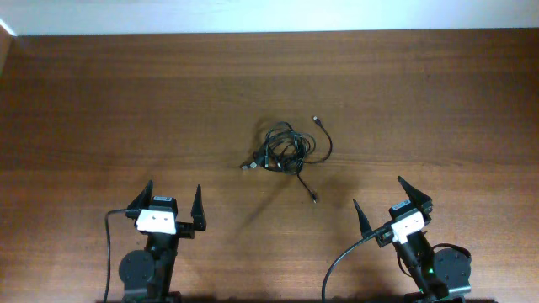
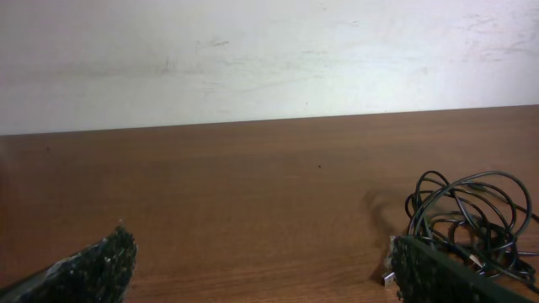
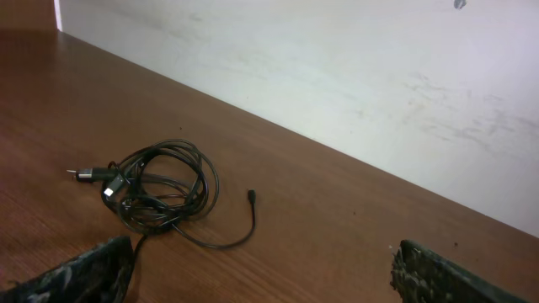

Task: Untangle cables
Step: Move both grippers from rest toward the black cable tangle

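Observation:
The cables (image 1: 285,152) lie as one tangled bundle of thin black loops in the middle of the brown table, with loose plug ends sticking out to the left, upper right and lower right. The bundle also shows at the right of the left wrist view (image 2: 467,215) and at the left of the right wrist view (image 3: 160,189). My left gripper (image 1: 174,202) is open and empty near the front edge, left of and below the bundle. My right gripper (image 1: 387,202) is open and empty near the front edge, right of and below it.
The wooden table (image 1: 101,109) runs to a white wall (image 1: 269,13) at the back. A black cable runs from each gripper's wrist camera to the front edge.

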`<state>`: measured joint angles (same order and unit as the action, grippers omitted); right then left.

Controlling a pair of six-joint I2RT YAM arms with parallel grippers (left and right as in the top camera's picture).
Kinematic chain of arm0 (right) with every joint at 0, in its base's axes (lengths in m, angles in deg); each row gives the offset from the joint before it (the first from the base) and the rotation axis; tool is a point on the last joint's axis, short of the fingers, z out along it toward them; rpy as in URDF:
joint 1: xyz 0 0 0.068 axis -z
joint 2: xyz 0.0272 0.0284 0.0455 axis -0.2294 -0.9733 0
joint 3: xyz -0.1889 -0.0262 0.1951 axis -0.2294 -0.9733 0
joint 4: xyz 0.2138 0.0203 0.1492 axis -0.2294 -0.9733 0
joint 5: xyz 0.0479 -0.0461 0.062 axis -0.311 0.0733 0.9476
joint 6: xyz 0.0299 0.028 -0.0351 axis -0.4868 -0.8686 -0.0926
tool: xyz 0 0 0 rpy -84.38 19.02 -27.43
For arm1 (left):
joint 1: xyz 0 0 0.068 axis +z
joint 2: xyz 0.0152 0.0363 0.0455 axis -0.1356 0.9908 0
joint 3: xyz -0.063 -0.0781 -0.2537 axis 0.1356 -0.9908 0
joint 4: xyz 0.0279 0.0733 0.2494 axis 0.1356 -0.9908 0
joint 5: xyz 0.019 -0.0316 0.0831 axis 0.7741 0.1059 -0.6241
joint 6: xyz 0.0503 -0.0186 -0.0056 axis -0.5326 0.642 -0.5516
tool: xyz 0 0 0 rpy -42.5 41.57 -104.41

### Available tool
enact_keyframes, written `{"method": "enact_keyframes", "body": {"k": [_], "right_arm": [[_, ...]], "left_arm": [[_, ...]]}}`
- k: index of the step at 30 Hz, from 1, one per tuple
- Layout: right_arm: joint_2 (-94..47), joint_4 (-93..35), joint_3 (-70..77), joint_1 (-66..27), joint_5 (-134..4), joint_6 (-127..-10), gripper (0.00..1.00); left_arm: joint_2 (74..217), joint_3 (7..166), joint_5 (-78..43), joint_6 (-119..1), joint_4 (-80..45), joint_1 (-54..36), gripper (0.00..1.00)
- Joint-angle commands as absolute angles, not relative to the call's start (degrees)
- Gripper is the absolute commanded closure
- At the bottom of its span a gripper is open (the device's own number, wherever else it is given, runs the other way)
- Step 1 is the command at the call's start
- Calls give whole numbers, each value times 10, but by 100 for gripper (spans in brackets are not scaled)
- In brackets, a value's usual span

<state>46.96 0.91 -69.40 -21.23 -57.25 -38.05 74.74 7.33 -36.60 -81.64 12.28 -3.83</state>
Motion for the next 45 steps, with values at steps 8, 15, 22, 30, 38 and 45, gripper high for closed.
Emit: {"method": "enact_keyframes", "body": {"k": [8,15,22,30,38,45], "right_arm": [[469,8,-698,-215,-573,-384,1],[469,8,-698,-215,-573,-384,1],[469,8,-698,-215,-573,-384,1],[469,8,-698,-215,-573,-384,1],[469,8,-698,-214,-573,-384,1],[469,8,-698,-215,-573,-384,1]], "left_arm": [[743,68,-370,-811,124,-40,1],[743,68,-370,-811,124,-40,0],[743,68,-370,-811,124,-40,0],[743,68,-379,-811,124,-40,1],[743,68,-378,-811,124,-40,1],[744,76,-324,-811,127,-40,1]]}}
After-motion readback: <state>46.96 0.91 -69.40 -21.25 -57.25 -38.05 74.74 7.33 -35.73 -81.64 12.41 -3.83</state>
